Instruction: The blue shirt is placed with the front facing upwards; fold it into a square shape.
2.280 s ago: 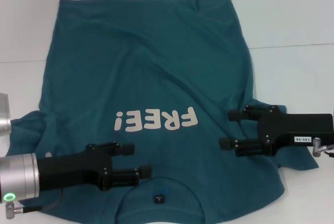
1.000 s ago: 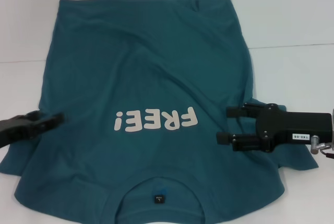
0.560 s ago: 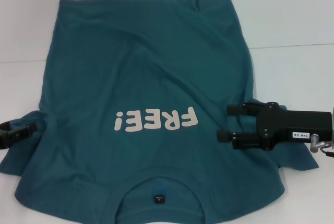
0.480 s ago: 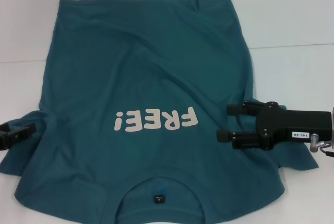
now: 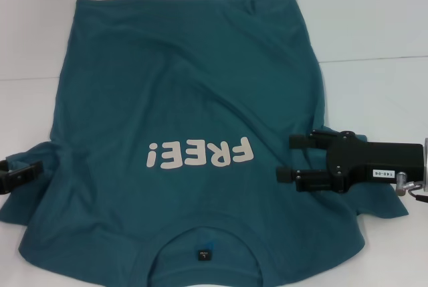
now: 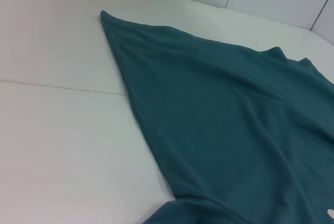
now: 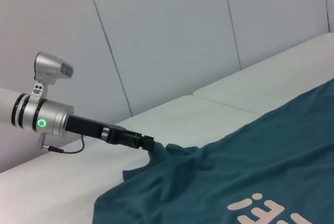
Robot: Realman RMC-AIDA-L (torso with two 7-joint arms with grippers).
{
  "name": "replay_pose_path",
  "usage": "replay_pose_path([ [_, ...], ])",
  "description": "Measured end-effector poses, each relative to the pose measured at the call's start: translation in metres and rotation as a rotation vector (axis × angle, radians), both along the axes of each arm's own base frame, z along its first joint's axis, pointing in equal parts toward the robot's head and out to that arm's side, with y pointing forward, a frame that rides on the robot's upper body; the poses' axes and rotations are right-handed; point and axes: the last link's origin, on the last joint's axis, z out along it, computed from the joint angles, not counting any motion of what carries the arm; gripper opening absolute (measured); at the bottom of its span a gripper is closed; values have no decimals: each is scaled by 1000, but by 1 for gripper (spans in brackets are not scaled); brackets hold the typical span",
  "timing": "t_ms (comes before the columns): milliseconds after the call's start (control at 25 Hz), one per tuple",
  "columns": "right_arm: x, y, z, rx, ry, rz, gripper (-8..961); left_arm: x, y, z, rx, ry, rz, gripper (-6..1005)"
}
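1. Large dark teal-blue cotton T-shirt (image 5: 187,100) lies flat on white table (image 5: 374,26), front up, collar nearest
2. Right gripper (image 5: 286,158) hovers over right sleeve, fingers spread apart
3. Left gripper (image 5: 30,170) is open at left sleeve

Bright, even overhead light, soft faint shadows, no glare, slight softness throughout

A pale white, smooth surface (image 5: 374,26), crossed by a thin seam, is covered by a large dark teal-blue cotton T-shirt (image 5: 194,86) spread flat, off-white "FREE!" lettering (image 5: 199,154) upward.
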Motion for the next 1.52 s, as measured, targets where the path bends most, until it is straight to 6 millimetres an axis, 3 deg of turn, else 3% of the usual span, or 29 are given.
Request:
replay_pose_path([
  [560,0,0,-1,1,2,0,915,6,3,-12,-40,20,-25,867],
  [1160,-1,0,0,4,2,1,914,5,1,-11,-39,20,-22,864],
  [1360,-1,0,0,2,4,2,914,5,4,-9,-36,32,-14,662],
  [1520,-1,0,1,9,11,1,914,4,5,-9,-42,38,-9,573],
])
